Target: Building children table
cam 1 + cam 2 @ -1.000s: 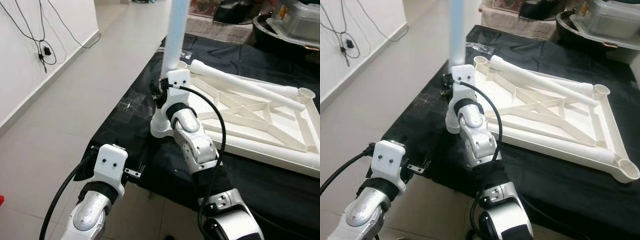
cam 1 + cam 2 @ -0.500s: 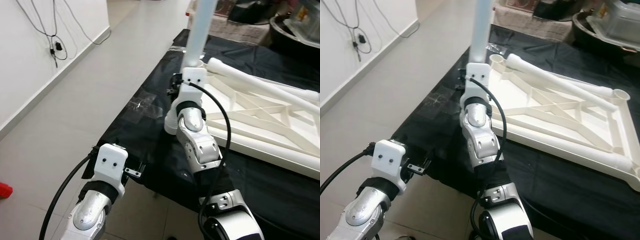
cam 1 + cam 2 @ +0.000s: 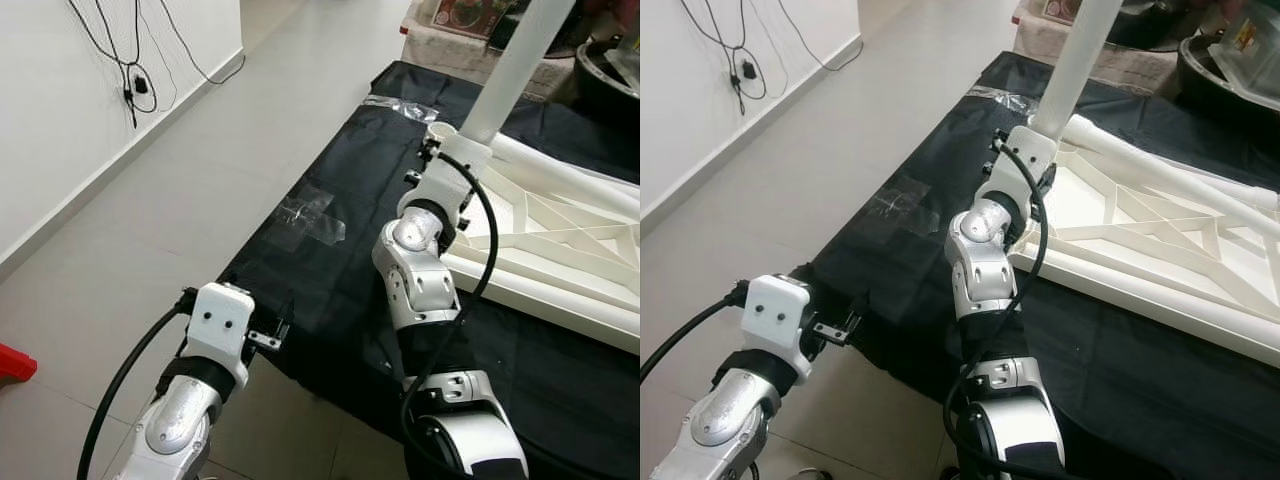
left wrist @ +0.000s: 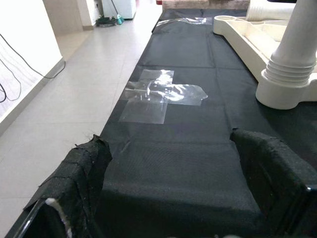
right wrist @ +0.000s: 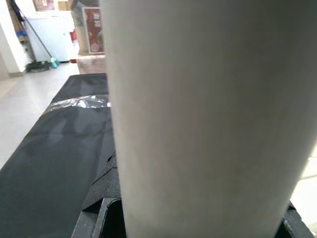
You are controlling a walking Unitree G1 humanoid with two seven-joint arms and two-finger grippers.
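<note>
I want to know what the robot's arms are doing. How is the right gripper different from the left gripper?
The right gripper is shut on the white table leg, reaching out over the black cloth; the left gripper holds nothing, with its fingers apart. The right gripper is up by the white tabletop frame; the left gripper hovers low at the cloth's near edge. Both have white wrist housings and silver arms.

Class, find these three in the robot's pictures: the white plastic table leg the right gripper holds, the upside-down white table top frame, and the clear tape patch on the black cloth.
white plastic table leg (image 3: pixel 515 70), left eye view, mid-shaft.
white table top frame (image 3: pixel 1160 240), right eye view, inner rib.
clear tape patch (image 4: pixel 161 94), left wrist view, centre.
</note>
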